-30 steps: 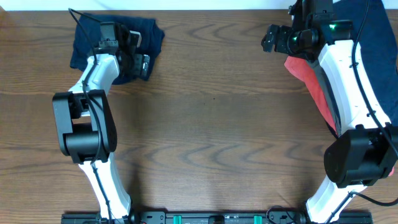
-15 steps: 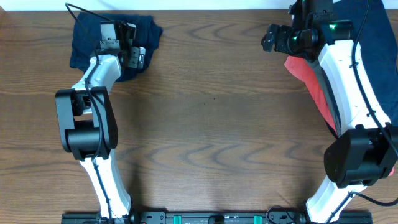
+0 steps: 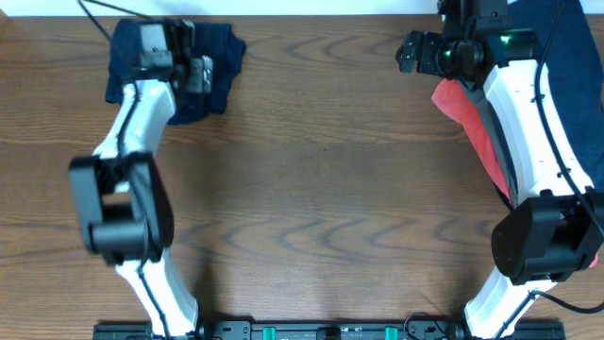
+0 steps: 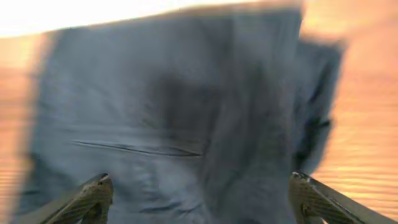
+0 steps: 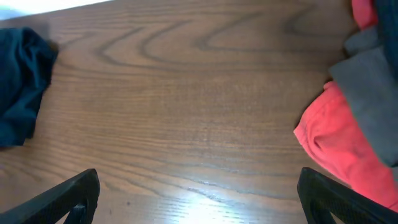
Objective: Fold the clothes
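Shorts (image 3: 223,49), navy, rumpled, lie left; one coral piece (image 5: 329,149), one grey piece (image 5: 373,106), one navy piece (image 3: 578,76) lie right. Left gripper (image 4: 199,184) and right gripper (image 5: 199,180) gape wide.

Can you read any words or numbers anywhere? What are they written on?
None: no word, number or label can be read in any view.
The navy cloth is blurred close up, so no tag shows.
The red cloth and grey cloth look plain.
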{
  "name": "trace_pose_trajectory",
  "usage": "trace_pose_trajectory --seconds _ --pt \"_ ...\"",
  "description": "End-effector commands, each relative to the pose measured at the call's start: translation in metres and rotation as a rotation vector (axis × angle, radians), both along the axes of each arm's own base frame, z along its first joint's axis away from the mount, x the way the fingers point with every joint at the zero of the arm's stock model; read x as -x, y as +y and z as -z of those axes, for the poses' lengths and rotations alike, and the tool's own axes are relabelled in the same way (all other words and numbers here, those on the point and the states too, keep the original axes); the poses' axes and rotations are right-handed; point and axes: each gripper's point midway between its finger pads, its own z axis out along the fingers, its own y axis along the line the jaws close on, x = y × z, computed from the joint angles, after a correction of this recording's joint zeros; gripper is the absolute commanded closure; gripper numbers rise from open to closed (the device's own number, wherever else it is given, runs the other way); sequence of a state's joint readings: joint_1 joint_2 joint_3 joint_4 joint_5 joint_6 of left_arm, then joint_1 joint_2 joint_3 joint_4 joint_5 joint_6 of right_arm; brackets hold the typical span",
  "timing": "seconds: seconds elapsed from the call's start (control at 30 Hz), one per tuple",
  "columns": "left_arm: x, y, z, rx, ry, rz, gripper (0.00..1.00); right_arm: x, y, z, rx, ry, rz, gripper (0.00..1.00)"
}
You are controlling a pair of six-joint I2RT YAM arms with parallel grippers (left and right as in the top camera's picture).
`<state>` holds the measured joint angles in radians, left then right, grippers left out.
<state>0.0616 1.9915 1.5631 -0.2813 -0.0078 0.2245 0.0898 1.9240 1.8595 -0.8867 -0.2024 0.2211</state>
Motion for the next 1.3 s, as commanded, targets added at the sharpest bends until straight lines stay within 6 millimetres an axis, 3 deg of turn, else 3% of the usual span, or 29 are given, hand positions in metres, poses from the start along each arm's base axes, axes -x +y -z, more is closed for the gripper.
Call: trace_pose_trajectory --seconds 0.0,0.13,0.23,0.33,0.43,0.63,0.83,1.0,1.1,1.27 --pt "0.014 0.000 -0.081 0.000 -0.134 -0.021 0.02 -0.002 0.008 -0.042 0.040 -0.100 -0.095 0.01" --pt "0.031 -0.001 -0.124 -0.004 -0.196 -0.020 0.02 0.020 0.006 -0.110 0.075 -0.192 -0.140 0.01" --pt "0.036 -0.001 -0.140 -0.005 -0.229 -0.020 0.02 0.053 0.003 -0.165 0.071 -0.265 -0.136 0.01" --pt "0.037 -0.001 -0.143 -0.005 -0.236 -0.020 0.02 0.088 -0.001 -0.218 0.067 -0.384 -0.131 0.01" --pt "0.037 -0.001 -0.141 -0.005 -0.230 -0.020 0.02 0.120 -0.004 -0.253 0.064 -0.476 -0.126 0.01" --pt "0.037 -0.001 -0.141 -0.005 -0.230 -0.020 0.02 0.174 -0.010 -0.301 0.059 -0.617 -0.118 0.01" --pt "0.037 -0.001 -0.141 -0.005 -0.230 -0.020 0.02 0.210 -0.015 -0.325 0.064 -0.700 -0.110 0.01" --pt "0.037 -0.001 -0.141 -0.005 -0.230 -0.020 0.02 0.229 -0.043 -0.331 0.161 -0.733 0.008 0.01" --pt "0.037 -0.001 -0.141 -0.005 -0.230 -0.020 0.02 0.235 -0.055 -0.322 0.196 -0.750 0.065 0.01" --pt "0.037 -0.001 -0.141 -0.005 -0.230 -0.020 0.02 0.234 -0.068 -0.289 0.217 -0.841 0.135 0.01"
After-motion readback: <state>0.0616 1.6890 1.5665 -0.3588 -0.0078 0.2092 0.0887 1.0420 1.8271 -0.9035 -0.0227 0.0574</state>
